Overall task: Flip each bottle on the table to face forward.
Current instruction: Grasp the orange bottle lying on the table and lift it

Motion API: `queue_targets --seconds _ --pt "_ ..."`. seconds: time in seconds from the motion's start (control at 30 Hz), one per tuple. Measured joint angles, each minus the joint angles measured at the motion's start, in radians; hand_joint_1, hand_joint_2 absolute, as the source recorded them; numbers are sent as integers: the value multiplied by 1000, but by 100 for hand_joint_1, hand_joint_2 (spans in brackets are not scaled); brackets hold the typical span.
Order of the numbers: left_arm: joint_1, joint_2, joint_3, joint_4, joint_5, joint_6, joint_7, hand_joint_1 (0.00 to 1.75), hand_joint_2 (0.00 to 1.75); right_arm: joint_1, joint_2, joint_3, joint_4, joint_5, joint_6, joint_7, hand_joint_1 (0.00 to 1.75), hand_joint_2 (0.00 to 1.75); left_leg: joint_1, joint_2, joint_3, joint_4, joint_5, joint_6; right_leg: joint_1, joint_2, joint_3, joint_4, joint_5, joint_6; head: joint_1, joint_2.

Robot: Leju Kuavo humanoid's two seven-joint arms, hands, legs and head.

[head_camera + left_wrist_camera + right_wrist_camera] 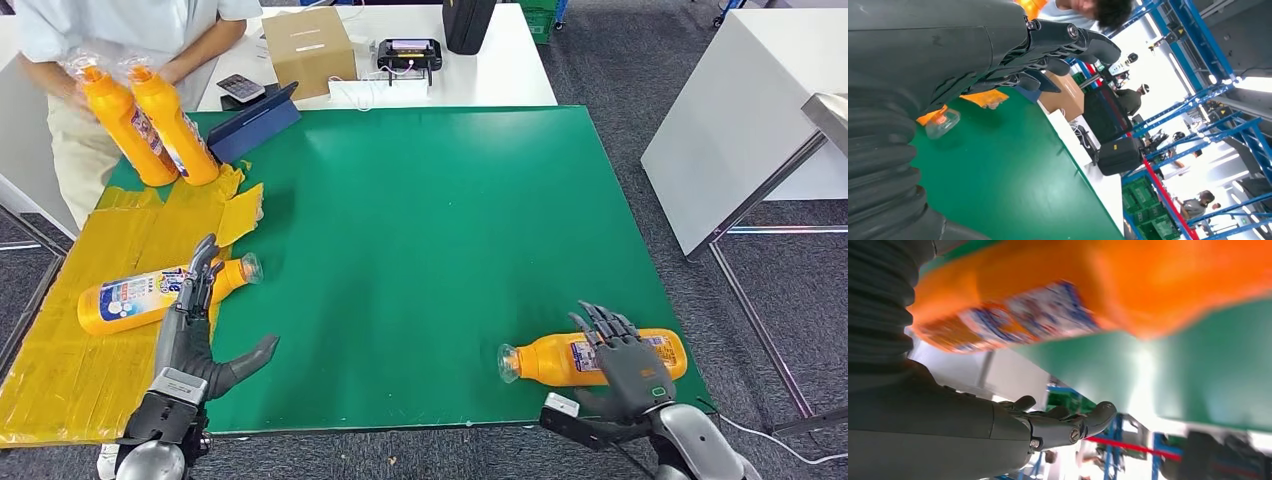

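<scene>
Left robot hand (190, 330) fingers spread above bottle (150, 297) at surface's (420, 220) left edge, right robot hand (625, 360) open over near-right-corner bottle (590, 357); likely smooth, slippery plastic w/ rigid body, best gripped mid-body.

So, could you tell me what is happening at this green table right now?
The robot is working on two orange plastic bottles lying on their sides. Its left hand reaches over the bottle on the yellow taped area, fingers spread. Its right hand hovers open over the bottle near the front edge. A person at the far left corner is behind two more orange bottles standing upright.
</scene>
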Motion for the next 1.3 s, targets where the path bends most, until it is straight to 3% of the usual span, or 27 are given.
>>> queue_targets --seconds 0.33,0.8,1.03,1.07,1.17,1.2,1.3 --pt "-10 -10 -31 7 10 22 -1 0 175 -18 -47 -23 117 71 35 66 0 175 0 0 1 0 0 0 0 0 0 0 0 0 0 0" --pt "-13 -14 -39 12 11 29 0 0 175 -52 -47 -37 178 100 20 81 0 175 0 0 4 0 0 0 0 0 4 0 0 0 0 0" --pt "-18 -16 -42 24 19 19 10 0 175 -98 -22 -39 234 169 -5 107 0 175 0 2 6 0 0 0 0 1 4 0 0 0 0 0" --pt "-19 -17 -44 26 21 18 10 0 175 -109 -17 -39 248 177 -8 111 17 175 0 2 6 0 0 0 0 1 5 0 0 0 0 0" --pt "-24 -18 -51 33 30 13 12 0 175 -140 -6 -41 297 187 -7 116 144 175 0 4 8 0 0 0 0 1 5 0 0 0 0 0" --pt "-25 -18 -53 36 33 12 12 0 175 -150 -3 -41 315 188 -3 114 171 175 0 4 8 0 0 0 0 1 5 0 0 0 0 0" --pt "-29 -19 -57 44 43 10 11 0 175 -176 3 -41 368 185 6 98 175 175 0 5 10 0 0 0 0 1 5 -1 0 0 0 0"
